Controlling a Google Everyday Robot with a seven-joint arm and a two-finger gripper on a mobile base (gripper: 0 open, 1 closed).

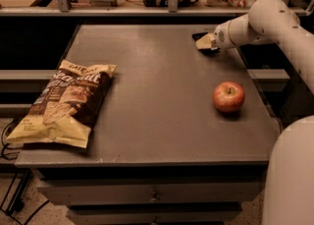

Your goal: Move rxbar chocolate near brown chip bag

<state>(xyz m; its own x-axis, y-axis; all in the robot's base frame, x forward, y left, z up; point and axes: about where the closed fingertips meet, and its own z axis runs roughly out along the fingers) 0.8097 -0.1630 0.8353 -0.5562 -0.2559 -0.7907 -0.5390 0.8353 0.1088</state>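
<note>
The red apple (228,96) stands upright on the right part of the grey table (152,67), and the rest is placed from it. Beyond the apple, toward the table's far edge and a little to the apple's left as the camera sees it, the gripper (204,42) sits low over the tabletop at the end of the white arm (267,20), which reaches in from past the apple's right side. The rxbar chocolate (198,36) shows as a small dark flat shape right at the gripper's tan tip; one end of it is visible on each side of the tip, the remainder hidden by the gripper. Whether the gripper is clamped on the bar or loose about it cannot be told from this view. The brown chip bag (66,102) lies flat far to the apple's left, across the table near the left edge, its length tilted and its yellow-tan lower end toward the front left corner, well apart from both apple and bar
</note>
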